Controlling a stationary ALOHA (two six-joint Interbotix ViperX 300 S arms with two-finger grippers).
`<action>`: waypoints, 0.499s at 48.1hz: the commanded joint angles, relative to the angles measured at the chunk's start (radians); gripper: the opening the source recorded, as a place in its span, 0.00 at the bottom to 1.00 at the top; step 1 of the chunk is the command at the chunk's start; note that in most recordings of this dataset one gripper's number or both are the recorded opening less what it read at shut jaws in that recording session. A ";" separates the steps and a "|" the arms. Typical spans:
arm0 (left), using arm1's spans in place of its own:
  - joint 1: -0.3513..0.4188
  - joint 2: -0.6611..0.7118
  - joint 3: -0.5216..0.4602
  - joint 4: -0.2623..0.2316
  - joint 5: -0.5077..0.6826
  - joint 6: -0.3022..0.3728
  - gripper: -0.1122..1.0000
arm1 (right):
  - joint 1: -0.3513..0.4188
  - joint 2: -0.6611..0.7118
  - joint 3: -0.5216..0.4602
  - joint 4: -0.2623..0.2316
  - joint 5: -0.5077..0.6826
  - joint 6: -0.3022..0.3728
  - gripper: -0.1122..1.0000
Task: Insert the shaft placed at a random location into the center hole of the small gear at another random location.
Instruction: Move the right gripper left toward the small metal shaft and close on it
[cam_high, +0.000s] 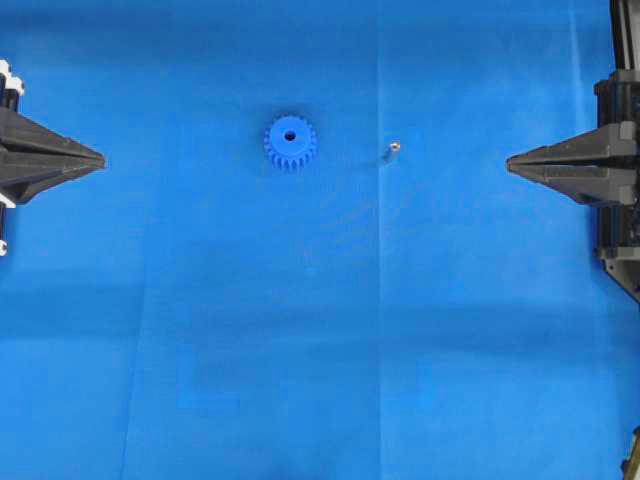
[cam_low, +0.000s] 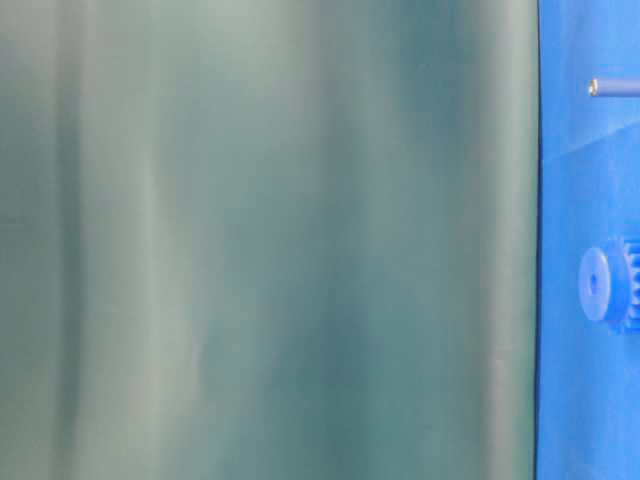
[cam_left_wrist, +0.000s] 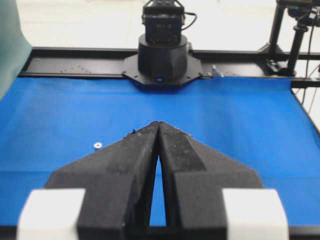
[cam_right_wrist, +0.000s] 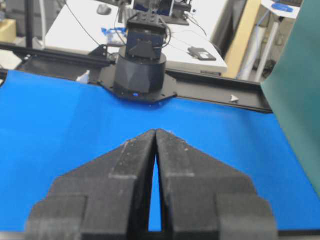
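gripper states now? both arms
Left gripper: jaws closed, holding nothing.
Right gripper: jaws closed, holding nothing.

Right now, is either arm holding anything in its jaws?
Nothing is held. The left gripper and right gripper are shut and empty; the shaft and small gear lie on the table.

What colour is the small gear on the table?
Bright blue, like the cloth under it; the small gear shows best in the overhead view.
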 joint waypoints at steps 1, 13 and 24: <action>-0.012 0.000 -0.011 -0.002 0.032 -0.017 0.10 | 0.005 0.006 -0.017 0.000 -0.006 -0.006 0.10; -0.012 -0.021 -0.012 0.002 0.044 -0.020 0.10 | -0.048 0.049 -0.026 0.003 0.000 0.002 0.05; -0.011 -0.028 -0.009 0.002 0.049 -0.021 0.10 | -0.143 0.150 -0.012 0.025 -0.025 0.005 0.05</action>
